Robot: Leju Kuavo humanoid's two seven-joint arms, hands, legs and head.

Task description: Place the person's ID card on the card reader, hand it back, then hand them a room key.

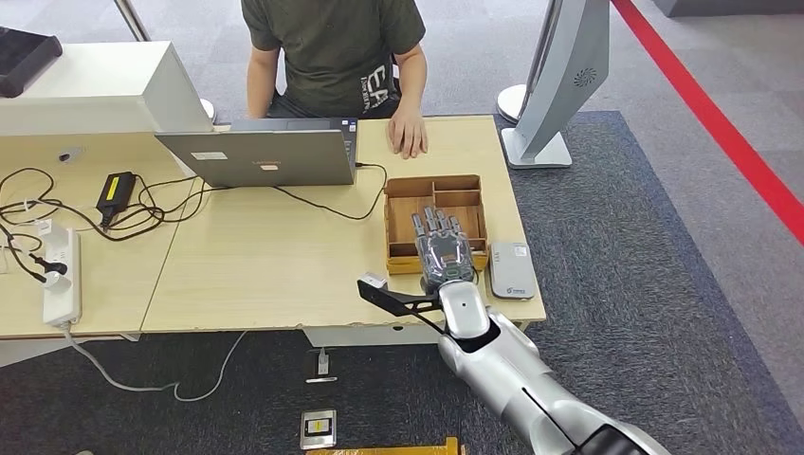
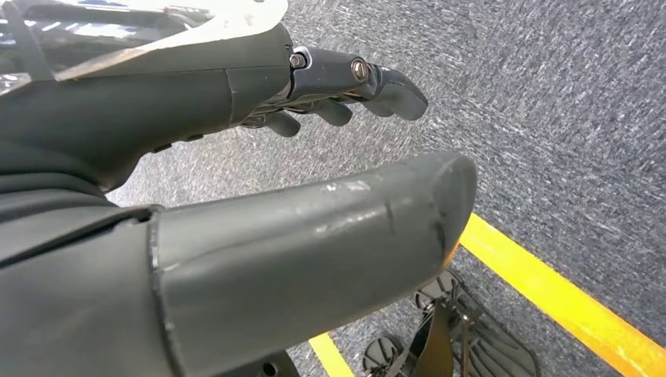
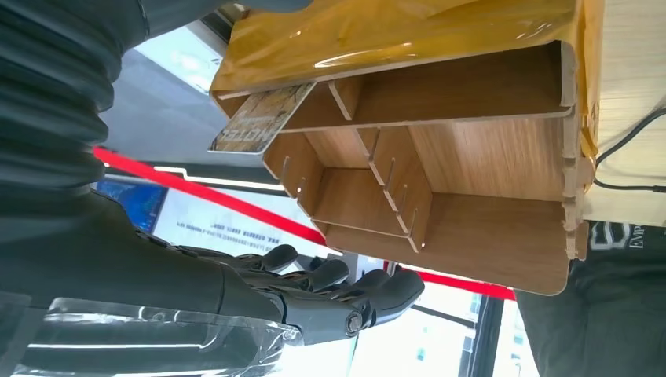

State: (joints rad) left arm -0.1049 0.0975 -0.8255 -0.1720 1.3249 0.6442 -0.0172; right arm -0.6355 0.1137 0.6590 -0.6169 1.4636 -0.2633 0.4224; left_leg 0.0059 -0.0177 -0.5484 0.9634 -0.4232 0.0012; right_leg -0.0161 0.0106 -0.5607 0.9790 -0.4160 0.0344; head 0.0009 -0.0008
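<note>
A: Wooden tray (image 1: 408, 185) with dividers, that's what your right robot hand (image 1: 442, 248) hangs over, at the near right part of the table (image 1: 265, 275). Fingers straight and apart, holding nothing.

B: And the room key?

A: You can see a card (image 3: 253, 122) printed HOTEL in the right wrist view, lying in one compartment of the tray by its wall. In the head view that part of the tray shows just right of the hand.

B: Card reader?

A: You have a grey flat device (image 1: 512, 270) just beside the tray, on the table's right edge near the front corner. It looks like the reader; I can't make out any card on it.

B: Left robot hand (image 2: 314, 157)?

A: Your left wrist view looks down at grey carpet (image 2: 550, 118) with a yellow line (image 2: 565, 302). Fingers (image 2: 369, 82) are gently bent, thumb apart, nothing in them.

B: The person?

A: Seated across the table in a dark shirt (image 1: 332, 47), one hand (image 1: 408, 128) resting flat on the tabletop beyond the tray. A laptop (image 1: 265, 156) stands to the left of it, cables (image 1: 142, 209) further left.
</note>
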